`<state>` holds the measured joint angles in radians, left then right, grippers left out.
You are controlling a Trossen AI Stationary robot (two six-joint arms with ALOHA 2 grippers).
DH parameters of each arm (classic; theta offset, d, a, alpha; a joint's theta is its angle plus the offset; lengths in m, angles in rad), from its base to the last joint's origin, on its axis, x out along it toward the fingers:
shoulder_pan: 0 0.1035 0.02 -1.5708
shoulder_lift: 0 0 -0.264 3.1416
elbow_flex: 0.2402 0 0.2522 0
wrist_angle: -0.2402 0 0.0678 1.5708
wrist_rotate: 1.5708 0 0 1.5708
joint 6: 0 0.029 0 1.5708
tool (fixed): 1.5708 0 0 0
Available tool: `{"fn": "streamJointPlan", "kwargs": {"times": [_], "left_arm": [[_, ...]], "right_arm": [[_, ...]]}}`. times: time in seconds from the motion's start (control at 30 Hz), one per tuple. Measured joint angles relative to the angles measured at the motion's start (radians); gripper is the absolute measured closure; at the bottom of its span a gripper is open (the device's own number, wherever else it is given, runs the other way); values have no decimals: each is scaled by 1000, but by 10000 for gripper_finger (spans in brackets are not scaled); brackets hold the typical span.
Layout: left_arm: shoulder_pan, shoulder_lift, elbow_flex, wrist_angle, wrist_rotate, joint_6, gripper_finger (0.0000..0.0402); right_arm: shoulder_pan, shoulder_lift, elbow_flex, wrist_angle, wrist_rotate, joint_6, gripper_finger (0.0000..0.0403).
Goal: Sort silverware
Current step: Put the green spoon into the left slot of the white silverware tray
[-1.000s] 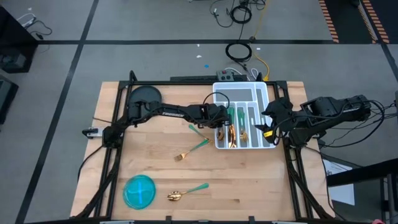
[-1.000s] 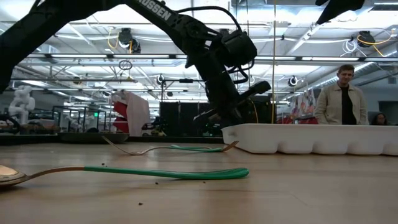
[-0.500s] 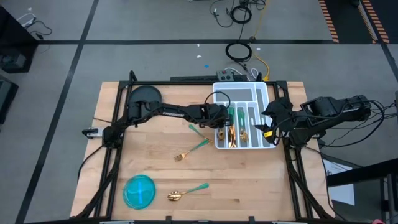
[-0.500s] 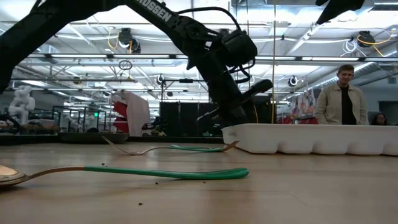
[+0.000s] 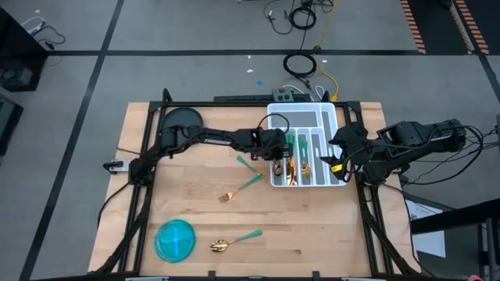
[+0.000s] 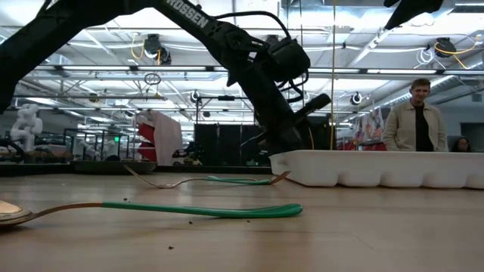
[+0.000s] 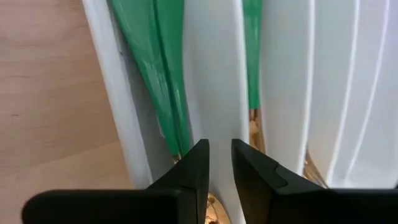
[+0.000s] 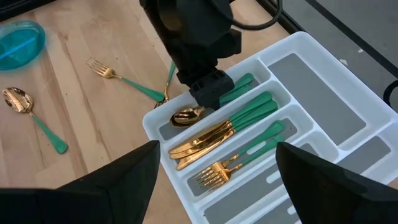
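Note:
The white tray [image 5: 329, 123] sits at the table's far right with silverware in its slots: a gold spoon [image 8: 186, 116], knives [image 8: 214, 129] and two forks [image 8: 230, 163]. My left gripper [image 7: 221, 165] hovers open over the tray's leftmost slot, above teal handles [image 7: 155, 74], with nothing between its fingers. A fork [image 5: 241, 187] and a spoon [image 5: 234, 240] lie flat on the table. Another piece [image 8: 168, 84] lies by the tray's left wall, partly hidden by the arm. My right gripper [image 8: 214, 186] waits open, high beside the tray's right side.
A round blue bowl [image 5: 175, 240] stands near the front left of the table. A person [image 6: 417, 117] stands beyond the table's far side. Black frame rails [image 5: 141, 195] run along both table sides.
My left gripper has tipped a little above the tray's left slot without leaving its place.

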<state>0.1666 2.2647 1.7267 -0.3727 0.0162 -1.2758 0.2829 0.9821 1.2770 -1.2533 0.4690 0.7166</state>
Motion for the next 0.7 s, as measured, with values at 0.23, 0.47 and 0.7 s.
{"fn": "streamJointPlan", "kwargs": {"times": [0.23, 0.47, 0.7], "left_arm": [[14, -42, -1, 23, 54, 22, 326], [17, -115, 0, 19, 110, 97, 327], [31, -243, 0, -12, 222, 264, 327]], "right_arm": [[0, 0, 0, 0, 0, 0, 89], [0, 0, 0, -1, 0, 1, 89], [0, 0, 0, -2, -4, 4, 89]]}}
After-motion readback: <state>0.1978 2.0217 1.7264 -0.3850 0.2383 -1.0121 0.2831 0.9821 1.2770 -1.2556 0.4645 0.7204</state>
